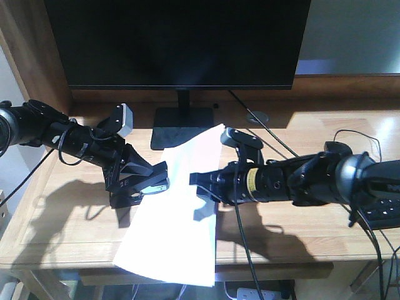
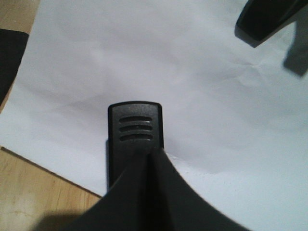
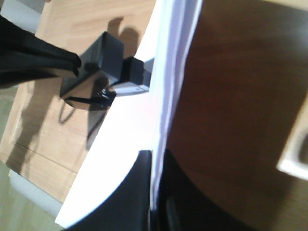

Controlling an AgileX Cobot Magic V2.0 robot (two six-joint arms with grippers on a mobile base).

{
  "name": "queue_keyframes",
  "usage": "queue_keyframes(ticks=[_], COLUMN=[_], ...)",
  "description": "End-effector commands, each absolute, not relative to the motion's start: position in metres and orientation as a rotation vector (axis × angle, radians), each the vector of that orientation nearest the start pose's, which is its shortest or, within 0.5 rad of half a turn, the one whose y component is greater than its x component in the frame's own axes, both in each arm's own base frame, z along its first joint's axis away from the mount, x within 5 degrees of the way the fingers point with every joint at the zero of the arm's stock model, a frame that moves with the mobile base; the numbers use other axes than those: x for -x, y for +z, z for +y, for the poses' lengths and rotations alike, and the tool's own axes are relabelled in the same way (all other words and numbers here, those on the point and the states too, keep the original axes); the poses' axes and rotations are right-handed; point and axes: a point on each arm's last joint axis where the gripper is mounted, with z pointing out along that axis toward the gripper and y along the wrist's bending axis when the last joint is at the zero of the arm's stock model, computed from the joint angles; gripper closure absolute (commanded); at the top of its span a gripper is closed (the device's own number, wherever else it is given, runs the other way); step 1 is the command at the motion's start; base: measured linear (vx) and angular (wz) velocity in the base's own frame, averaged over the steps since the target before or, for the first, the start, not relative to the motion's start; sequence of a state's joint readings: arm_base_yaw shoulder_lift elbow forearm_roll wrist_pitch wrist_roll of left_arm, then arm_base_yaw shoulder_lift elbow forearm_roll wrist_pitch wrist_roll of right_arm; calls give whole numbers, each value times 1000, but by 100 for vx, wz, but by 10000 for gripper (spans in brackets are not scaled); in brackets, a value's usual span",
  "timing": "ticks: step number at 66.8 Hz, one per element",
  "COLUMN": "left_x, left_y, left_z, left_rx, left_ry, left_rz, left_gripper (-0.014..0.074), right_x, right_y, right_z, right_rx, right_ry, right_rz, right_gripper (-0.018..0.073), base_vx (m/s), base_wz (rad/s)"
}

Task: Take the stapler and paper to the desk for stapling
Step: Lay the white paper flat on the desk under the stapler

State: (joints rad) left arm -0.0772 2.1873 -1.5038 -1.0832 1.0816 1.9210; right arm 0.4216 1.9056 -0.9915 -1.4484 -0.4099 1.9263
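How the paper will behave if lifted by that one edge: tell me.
Likely floppy: the paper curves, raised where the right pincer pinches its edge and overhanging the desk front. Probably light, since one edge grip props it up. It could crease or tear if pulled against the stapler held over it by the left pincer.

A: Backdrop?
B: Wide black flat-screen monitor (image 1: 178, 40) on a square black base (image 1: 183, 128); pale grey wall (image 1: 356, 31) behind.
A: Light?
B: Indoor light across the light wooden butcher-block desk (image 1: 75, 237); soft-edged shadows.

White paper (image 1: 169, 240) over wooden desk (image 1: 56, 237)
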Motion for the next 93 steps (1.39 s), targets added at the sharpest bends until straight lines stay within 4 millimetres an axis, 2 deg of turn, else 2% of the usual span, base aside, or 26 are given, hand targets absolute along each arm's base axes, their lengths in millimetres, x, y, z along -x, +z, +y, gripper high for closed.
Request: queue_keyframes(ticks=[1, 15, 22, 32, 50, 57, 62, 67, 75, 93], left_x=[-422, -422, -422, -422, -422, -422, -422, -422, -422, -422], left_y=[189, 189, 189, 189, 189, 189, 189, 189, 189, 189], left_z=[-109, -109, -109, -109, -109, -109, -109, -109, -109, -109], left_rx=[-1463, -1463, -1463, -1463, -1463, -1463, -1463, -1463, -1463, -1463], left_ry=[-794, -794, -794, -794, -794, -794, -794, -794, -794, -794], left_rz=[1720, 1720, 1720, 1720, 1720, 1720, 1720, 1720, 1720, 1720], left_gripper=[603, 603, 603, 603, 603, 603, 603, 603, 603, 603], right_x=[-339, -355, -360, -364, -369, -369, -370, -371, -370, -346], right_y=[174, 168, 164, 160, 158, 157, 159, 166, 188, 267], right_z=[193, 196, 194, 187, 178, 176, 173, 169, 164, 152], right_rx=[166, 140, 113, 69, 97, 121, 116, 112, 127, 252], right_ry=[959, 901, 848, 733, 570, 528, 487, 436, 376, 337], right_rz=[2355, 2353, 2359, 2365, 2354, 2351, 2342, 2319, 2256, 2037], right_gripper=[561, 543, 494, 346, -32, -113, -135, -134, -120, -59], base_vx=[0, 0, 0, 0, 0, 0, 0, 0, 0, 0], base_wz=[0, 0, 0, 0, 0, 0, 0, 0, 0, 0])
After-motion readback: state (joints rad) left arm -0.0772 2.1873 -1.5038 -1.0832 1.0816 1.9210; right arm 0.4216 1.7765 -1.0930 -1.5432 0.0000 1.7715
